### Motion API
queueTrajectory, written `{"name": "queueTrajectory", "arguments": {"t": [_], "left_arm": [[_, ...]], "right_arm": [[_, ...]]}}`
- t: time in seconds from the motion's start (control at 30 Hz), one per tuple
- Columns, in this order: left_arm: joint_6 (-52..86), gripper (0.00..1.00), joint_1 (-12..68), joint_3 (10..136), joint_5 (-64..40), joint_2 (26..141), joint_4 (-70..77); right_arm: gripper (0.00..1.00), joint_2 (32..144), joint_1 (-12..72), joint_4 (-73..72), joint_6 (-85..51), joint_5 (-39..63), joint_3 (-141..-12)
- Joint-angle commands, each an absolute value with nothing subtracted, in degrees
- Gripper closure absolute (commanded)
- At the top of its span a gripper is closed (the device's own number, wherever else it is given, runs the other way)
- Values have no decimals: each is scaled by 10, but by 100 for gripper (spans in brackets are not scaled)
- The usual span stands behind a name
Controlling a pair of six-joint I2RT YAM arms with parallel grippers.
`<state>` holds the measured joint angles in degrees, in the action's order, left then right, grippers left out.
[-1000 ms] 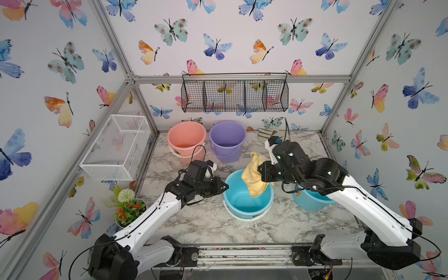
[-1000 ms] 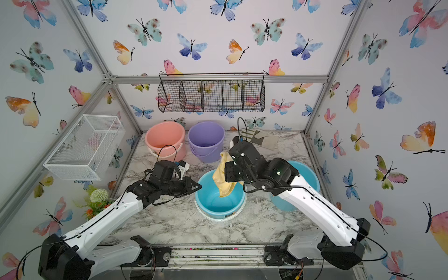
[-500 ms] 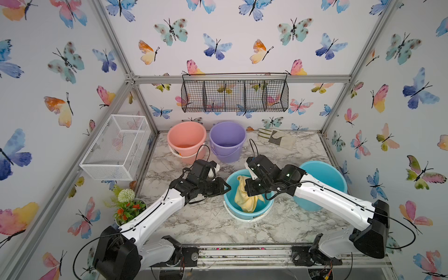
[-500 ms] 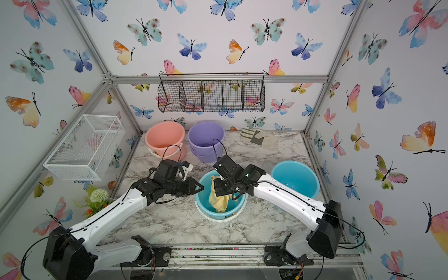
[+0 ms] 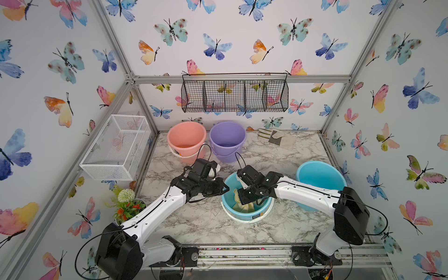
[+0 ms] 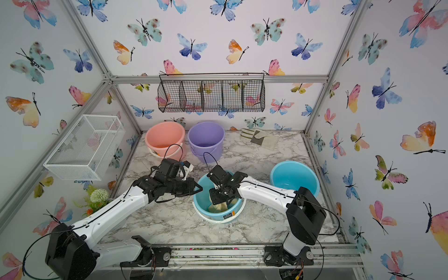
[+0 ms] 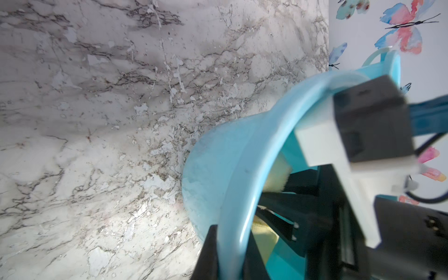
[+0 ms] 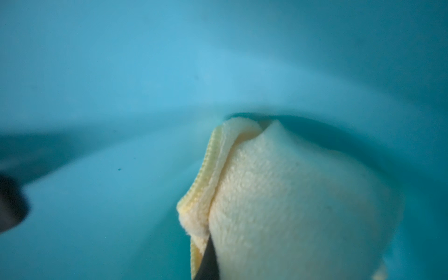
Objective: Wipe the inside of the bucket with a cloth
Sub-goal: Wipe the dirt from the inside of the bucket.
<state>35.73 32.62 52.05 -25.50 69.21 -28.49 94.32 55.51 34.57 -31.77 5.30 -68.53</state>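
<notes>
The small blue bucket point(image 5: 242, 216) stands in the middle of the marble table. My left gripper point(image 7: 230, 257) is shut on its left rim, one finger outside the wall and one inside. My right gripper point(image 5: 245, 197) reaches down into the bucket and is shut on the pale yellow cloth point(image 8: 291, 206). The cloth point(image 5: 242, 206) is bunched and pressed against the bucket's inner wall and floor. Only one dark right fingertip point(image 8: 208, 263) shows beside the cloth; the cloth covers the other one. In both top views the right wrist hides most of the bucket's inside point(image 6: 219, 207).
A pink bucket point(image 5: 186, 140) and a purple bucket point(image 5: 228, 140) stand at the back. A larger blue bucket point(image 5: 320, 179) is at the right, a work glove point(image 5: 276, 138) at the back right, a potted plant point(image 5: 127, 206) at the left edge. Wire baskets point(image 5: 116, 145) hang on the walls.
My right gripper has come down with the cloth from above the bucket into it, and the arm now stretches low. The left gripper has stayed at the left rim.
</notes>
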Motion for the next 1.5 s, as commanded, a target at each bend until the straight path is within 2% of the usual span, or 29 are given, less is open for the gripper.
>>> {"name": "queueTrajectory", "arguments": {"t": [0.0,0.13,0.33,0.6,0.8,1.17,1.33,1.47], "left_arm": [[339,100,329,558,-240,675,-305],[333,100,350,590,-171,666,-313],[310,100,429,626,5,663,-310],[302,100,509,622,138,667,-290],[283,100,524,591,123,664,-251],[278,100,525,579,99,674,-257],[280,100,525,575,135,663,-270],[286,100,525,566,163,645,-270]], "right_arm": [[98,956,552,301,-290,41,-671],[98,944,552,274,-276,39,-660],[98,889,552,220,-249,2,-615],[98,834,553,82,-193,-11,-514],[98,821,555,-51,-138,-28,-439],[98,920,555,-348,46,-163,-395],[98,960,555,-338,126,-244,-416],[98,955,555,-286,136,-305,-419]]}}
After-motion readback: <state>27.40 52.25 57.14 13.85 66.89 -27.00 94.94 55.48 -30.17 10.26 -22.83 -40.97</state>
